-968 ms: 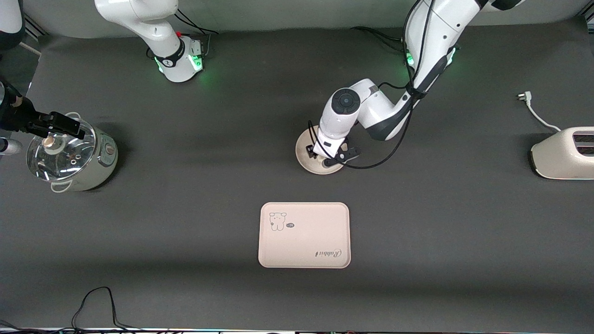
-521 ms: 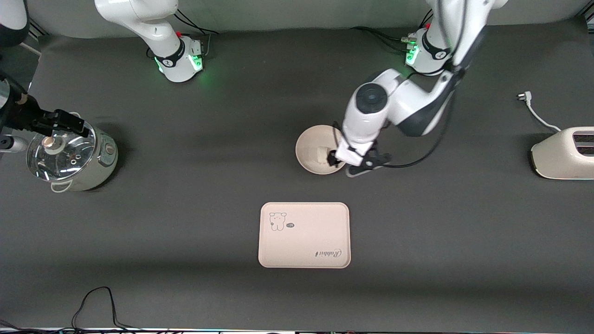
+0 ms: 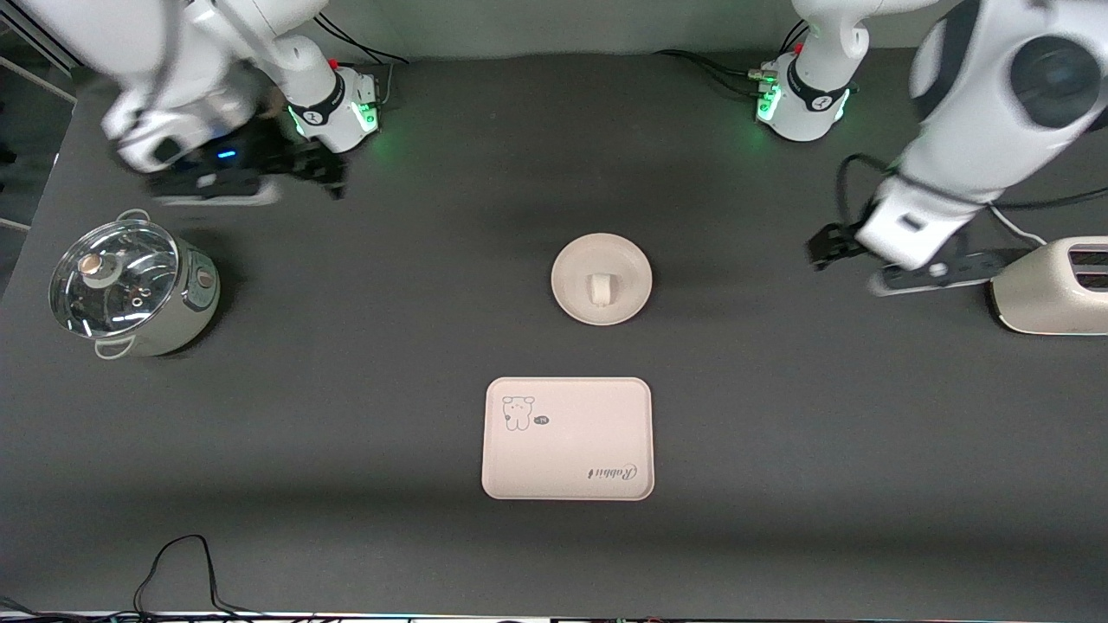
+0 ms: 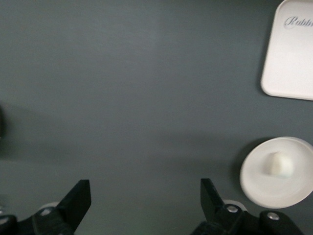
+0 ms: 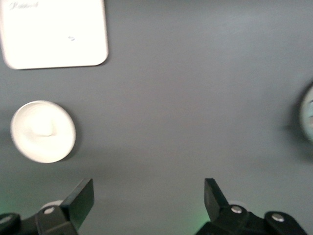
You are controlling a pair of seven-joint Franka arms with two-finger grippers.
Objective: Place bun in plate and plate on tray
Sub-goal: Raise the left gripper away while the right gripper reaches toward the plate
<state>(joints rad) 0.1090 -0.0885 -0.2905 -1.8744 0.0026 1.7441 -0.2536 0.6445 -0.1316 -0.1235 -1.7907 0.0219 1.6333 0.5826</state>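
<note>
A dark grey table (image 3: 346,415) is seen from a high camera that faces two white robot arms. At the middle of the table sits a round cream plate (image 3: 625,301), and a small off-white bun (image 3: 600,289) rests on the plate's centre. A cream rectangular tray (image 3: 567,459), with a little bear drawing and a script word, lies flat on the table nearer to the camera than the plate. Plate and tray are apart, with bare table between them.

The left gripper (image 3: 822,249) hangs over bare table toward the left arm's end, just beside a cream toaster (image 3: 1052,290) whose white cord (image 3: 1000,208) trails off farther from the camera. In the left wrist view its two black fingers (image 4: 76,203) stand spread wide with nothing between them, and the plate (image 4: 298,193) with the bun (image 4: 277,164) and a corner of the tray (image 4: 288,68) show past them.

The right gripper (image 3: 325,173) hangs over the table close to the right arm's base, blurred in the front view. The right wrist view shows its fingers (image 5: 80,200) spread wide and empty, with the plate (image 5: 63,144), the bun (image 5: 43,128) and the tray (image 5: 54,34) farther off. A cream pot with a glass lid (image 3: 130,294) stands at the right arm's end of the table. A black cable (image 3: 182,571) loops at the table edge nearest the camera.
</note>
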